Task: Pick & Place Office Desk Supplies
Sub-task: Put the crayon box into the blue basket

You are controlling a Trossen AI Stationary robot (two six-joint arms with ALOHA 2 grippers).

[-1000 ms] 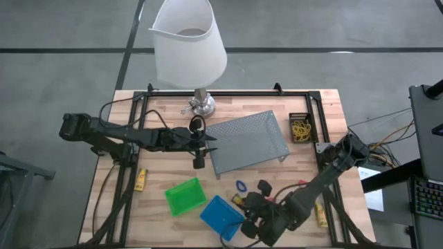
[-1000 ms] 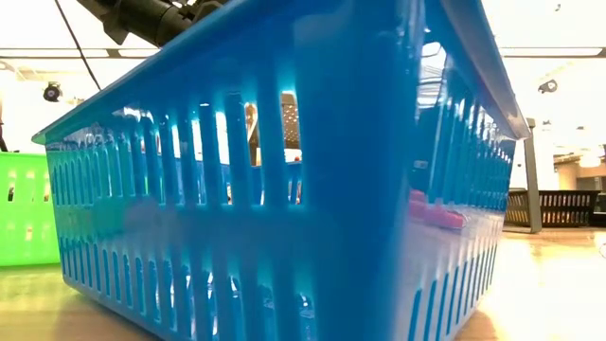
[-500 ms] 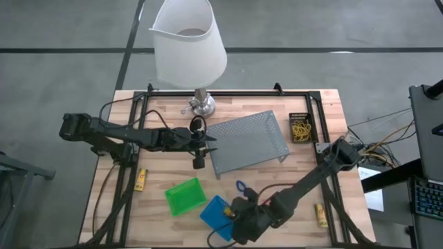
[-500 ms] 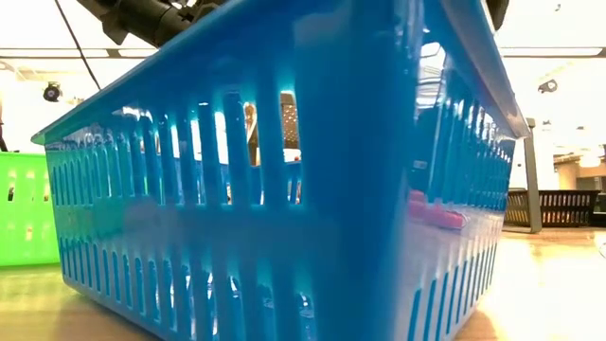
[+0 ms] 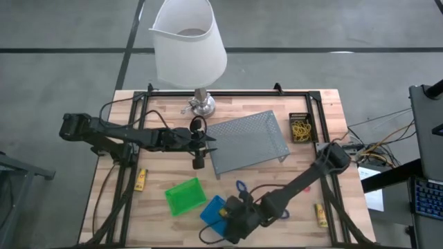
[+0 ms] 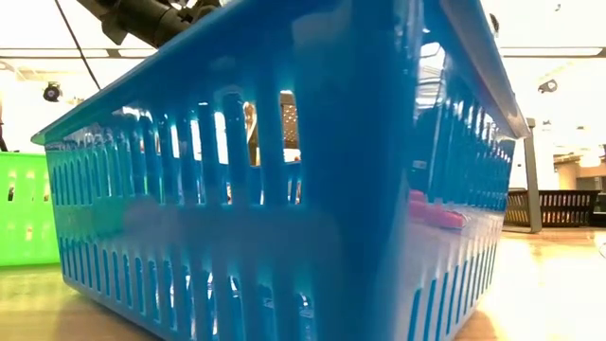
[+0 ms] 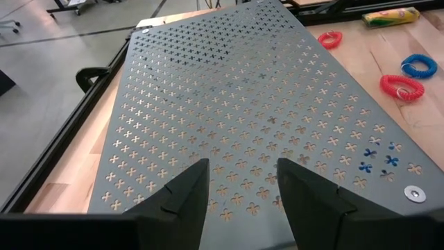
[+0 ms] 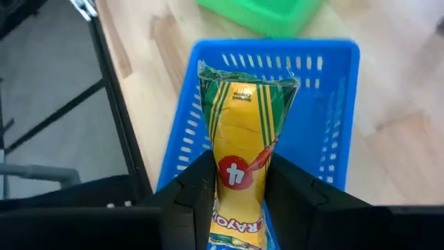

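So the right end effector [image 8: 236,187] is over the blue bin [image 8: 333,118] near the front edge of the tabletop [image 5: 325,111], pinching a yellow crayon pack [image 8: 243,139] between its two fingers — the pack sticks out past the fingertips, above the bin's open top. From above, that arm reaches in from the right side and ends at the bin. The green bin [image 5: 185,196] sits just beside the blue one, toward the left.

The left end effector [image 7: 239,187] is over the large grey mesh tray [image 7: 243,104] in the middle of the tabletop, fingers spread, nothing between them. In its wrist view there are two red loops [image 7: 401,87] and a blue loop [image 7: 419,67] lying on the wood past the tray's edge, plus another yellow pack [image 7: 392,15] farther off.

The black bin [image 5: 301,128] with the yellow-orange rubber bands [image 5: 300,131] in it is at the right, just beside the tray. One more yellow pack [image 5: 140,180] lies near the left edge, and another [image 5: 321,215] near the right front corner. A white-shaded lamp [image 5: 188,45] stands at the back. The low view is mostly filled by the blue bin's slotted wall.
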